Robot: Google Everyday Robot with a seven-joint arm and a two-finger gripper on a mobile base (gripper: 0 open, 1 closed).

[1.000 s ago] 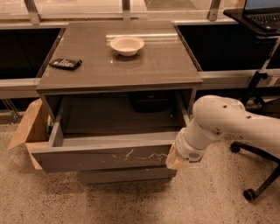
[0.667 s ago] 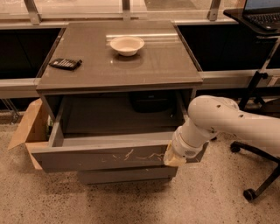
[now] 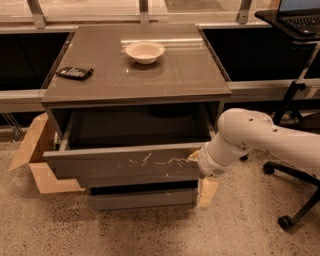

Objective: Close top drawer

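The top drawer (image 3: 125, 164) is a wide grey handleless drawer with pale squiggly scratches near the middle of its front. It stands pulled out from the grey cabinet (image 3: 135, 75), and a black object lies at the back right inside it. My gripper (image 3: 196, 158) sits at the right end of the drawer front, against its upper right corner. The white arm (image 3: 255, 140) comes in from the right and leaves most of the gripper in view.
A white bowl (image 3: 144, 51) and a black remote-like device (image 3: 74, 73) lie on the cabinet top. A plain grey lower drawer (image 3: 142, 198) is below. A cardboard box (image 3: 35, 155) stands at the left. An office chair base (image 3: 290, 200) and a laptop (image 3: 300, 12) are at the right.
The arm and gripper have moved in toward the cabinet at the drawer's right end. The drawer front appears a little further in toward the cabinet.
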